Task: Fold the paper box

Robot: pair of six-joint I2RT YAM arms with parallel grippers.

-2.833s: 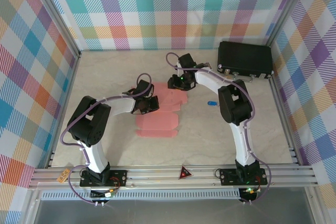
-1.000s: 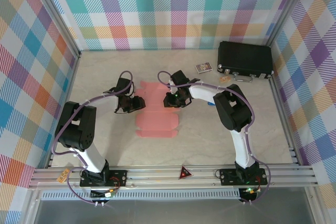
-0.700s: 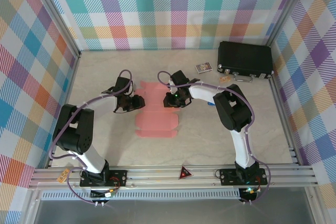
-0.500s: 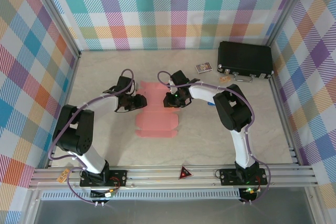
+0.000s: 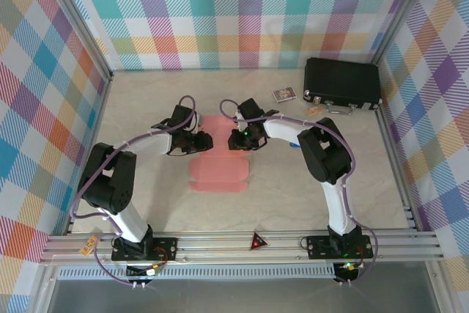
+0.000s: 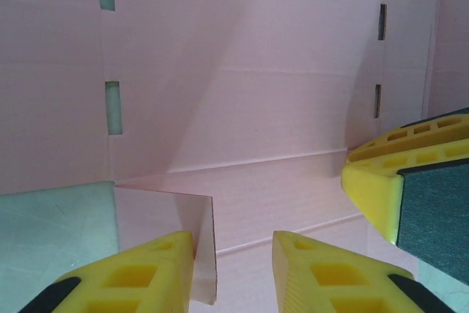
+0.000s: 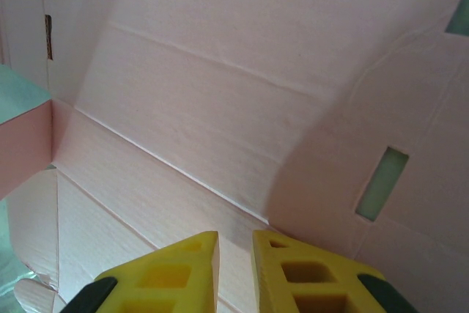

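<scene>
The paper box (image 5: 218, 168) is a flat salmon-pink die-cut sheet on the table between both arms. My left gripper (image 5: 199, 141) is at its upper left edge and my right gripper (image 5: 236, 139) at its upper right edge. In the left wrist view the card (image 6: 256, 71) lies under the left gripper (image 6: 233, 243), which is open. A small raised flap (image 6: 204, 254) stands between the jaws against the left finger, clear of the other. The right gripper's yellow finger (image 6: 374, 181) shows at the right. My right gripper (image 7: 234, 238) stands barely open over the sheet (image 7: 220, 93), nothing between its fingers.
A black case (image 5: 342, 82) lies at the back right, with a small printed packet (image 5: 284, 94) and a tag (image 5: 315, 110) near it. Plaid walls close in the left, back and right sides. The metal rail (image 5: 242, 243) runs along the front.
My left gripper has moved right onto the sheet's left edge, around a raised flap, and its jaws have widened. The right arm has moved and come down over the sheet.
</scene>
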